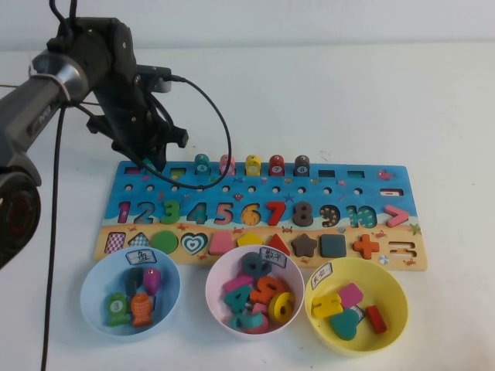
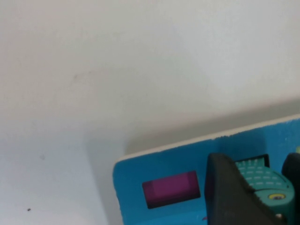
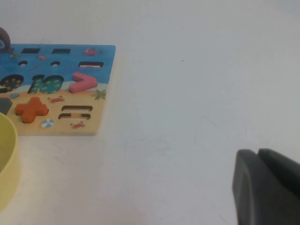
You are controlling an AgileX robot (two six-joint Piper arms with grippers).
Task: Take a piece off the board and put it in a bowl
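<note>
The left gripper [image 1: 152, 161] sits over the board's [image 1: 332, 193] far left corner, its dark fingers [image 2: 229, 197] pinching the piece [image 2: 262, 183]. The piece is a turquoise fish with a ridged, scale-like pattern and a small yellow-ringed eye, and it stands between the fingers just above the board's blue top, next to an open slot that shows magenta [image 2: 171, 187]. The left arm reaches in from the table's left edge, bends at the wrist and points steeply down at the board, with a black cable [image 1: 220, 127] looping off it.

The bowl [image 1: 97, 290], light blue with a white tag, rests near the table's front left edge and holds several fish.

The right gripper [image 3: 267, 187] hangs over bare table beyond the board's right end, fingers pressed together.
</note>
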